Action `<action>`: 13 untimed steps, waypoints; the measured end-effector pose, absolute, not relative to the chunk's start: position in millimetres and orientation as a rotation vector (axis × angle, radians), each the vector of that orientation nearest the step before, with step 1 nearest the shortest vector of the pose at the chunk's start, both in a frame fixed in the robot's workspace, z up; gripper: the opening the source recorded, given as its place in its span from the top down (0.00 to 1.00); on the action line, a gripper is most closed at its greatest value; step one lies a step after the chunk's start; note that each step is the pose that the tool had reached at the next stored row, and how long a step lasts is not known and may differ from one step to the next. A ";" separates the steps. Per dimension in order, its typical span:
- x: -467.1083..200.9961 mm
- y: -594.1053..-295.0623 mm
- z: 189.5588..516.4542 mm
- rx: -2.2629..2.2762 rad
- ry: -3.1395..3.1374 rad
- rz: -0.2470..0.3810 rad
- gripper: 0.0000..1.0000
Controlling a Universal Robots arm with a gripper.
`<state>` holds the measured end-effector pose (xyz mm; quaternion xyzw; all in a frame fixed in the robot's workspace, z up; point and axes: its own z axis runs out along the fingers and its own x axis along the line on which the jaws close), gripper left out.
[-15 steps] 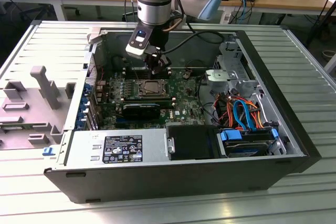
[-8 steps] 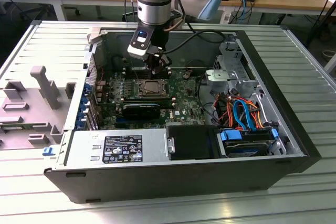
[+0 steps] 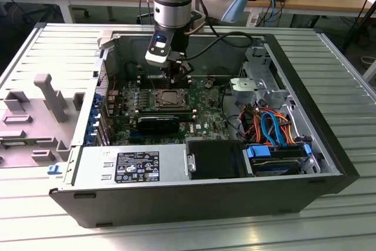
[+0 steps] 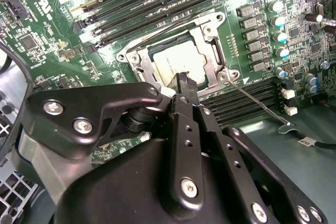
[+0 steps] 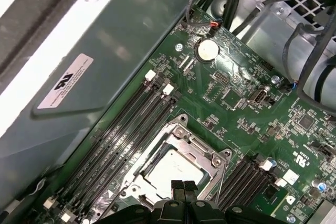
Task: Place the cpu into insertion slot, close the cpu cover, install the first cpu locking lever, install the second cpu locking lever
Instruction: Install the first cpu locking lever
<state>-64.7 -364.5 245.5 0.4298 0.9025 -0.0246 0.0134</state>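
Silver-grey metal marks the cpu (image 4: 181,62), which lies flat in the insertion slot (image 3: 170,99) near the middle of the green circuit board (image 5: 236,124). The board sits inside an open computer case (image 3: 329,145) that lies on the slatted metal worktop (image 3: 346,74). The cpu cover (image 4: 211,51) is down over the chip, and its frame borders the bare metal top on all 4 sides. In the first wrist view the same frame (image 5: 203,151) rings the chip.

The claw (image 4: 186,80) hangs low over 1 edge of the slot with its 2 black fingertips (image 5: 178,187) pressed together, closed on nothing that shows. Their ends are just beside the cover's rim.

From the slot's corner, 1 thin cpu locking lever (image 4: 257,106) runs slantwise across the black memory slots (image 4: 247,100) to a hooked end past the board's edge.
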 end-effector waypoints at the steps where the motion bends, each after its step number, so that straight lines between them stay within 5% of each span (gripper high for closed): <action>1: -64.7 -364.5 245.6 1.332 2.814 -0.077 0.89; 13: -64.7 -364.5 245.6 1.206 2.868 -0.075 0.89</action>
